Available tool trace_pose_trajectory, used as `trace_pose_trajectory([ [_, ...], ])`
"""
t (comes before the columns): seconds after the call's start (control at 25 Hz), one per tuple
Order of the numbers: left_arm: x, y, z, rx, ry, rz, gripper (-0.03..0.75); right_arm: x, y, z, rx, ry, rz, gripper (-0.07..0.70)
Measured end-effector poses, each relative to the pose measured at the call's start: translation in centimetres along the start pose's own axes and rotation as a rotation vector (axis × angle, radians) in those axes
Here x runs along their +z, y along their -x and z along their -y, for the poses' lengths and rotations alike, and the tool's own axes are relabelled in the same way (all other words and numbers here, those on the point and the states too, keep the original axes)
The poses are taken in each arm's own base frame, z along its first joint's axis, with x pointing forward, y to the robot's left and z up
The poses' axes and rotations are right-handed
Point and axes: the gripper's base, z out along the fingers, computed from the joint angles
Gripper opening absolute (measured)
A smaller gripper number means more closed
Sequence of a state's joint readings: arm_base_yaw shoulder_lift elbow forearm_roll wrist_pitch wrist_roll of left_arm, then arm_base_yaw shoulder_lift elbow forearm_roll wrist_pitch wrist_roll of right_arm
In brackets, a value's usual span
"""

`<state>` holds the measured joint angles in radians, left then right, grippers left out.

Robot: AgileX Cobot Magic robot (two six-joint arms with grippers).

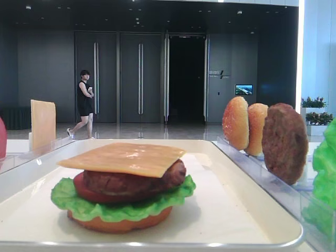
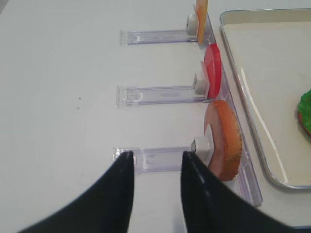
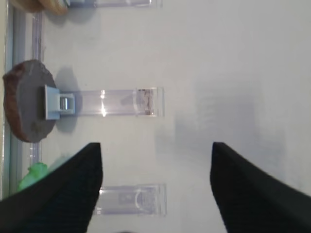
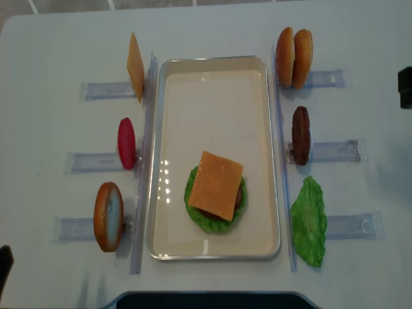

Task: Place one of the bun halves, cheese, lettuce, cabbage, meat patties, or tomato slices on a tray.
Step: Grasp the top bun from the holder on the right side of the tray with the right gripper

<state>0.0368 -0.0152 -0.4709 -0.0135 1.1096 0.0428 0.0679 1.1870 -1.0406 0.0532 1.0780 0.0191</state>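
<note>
On the tray (image 4: pixel 161 161), your stack already carries cheese (image 4: pixel 215 185) on top, so only a bun top (image 4: pixel 108 216) is missing; it stands on edge in its back right rack. Your left gripper (image 2: pixel 156 160) hangs at the front left, fingers part-spread on nothing; the right gripper (image 3: pixel 156 160) gapes, empty.

Tray (image 4: pixel 212 71): cream-white, pale glossy rim. On tray: tan-orange cheese (image 4: pixel 215 185) over dark brown meat patty (image 1: pixel 131 181), red tomato slice (image 1: pixel 86 191), bright green ruffled lettuce (image 1: pixel 121 205), orange-brown bottom bun (image 1: pixel 118 224). Right of tray: golden-brown buns (image 4: pixel 293 57), grainy dark brown patty (image 4: pixel 300 135), green leaf (image 4: pixel 309 222). Left of tray: red disc (image 4: pixel 126 143). Surface (image 4: pixel 58 51): white.
</note>
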Motion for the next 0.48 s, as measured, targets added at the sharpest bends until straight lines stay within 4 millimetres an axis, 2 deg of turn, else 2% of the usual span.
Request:
trace_pose_trajectory([
  [0.2,0.0,0.0,0.0,0.000,0.000,0.000,0.167,1.6,4.3,-0.1,-0.009,-0.001,-0.042,0.481],
  [0.48,0.0,0.0,0.0,0.000,0.000,0.000,0.062,4.1,9.4,-0.2,-0.011,-0.001,-0.107,0.481],
])
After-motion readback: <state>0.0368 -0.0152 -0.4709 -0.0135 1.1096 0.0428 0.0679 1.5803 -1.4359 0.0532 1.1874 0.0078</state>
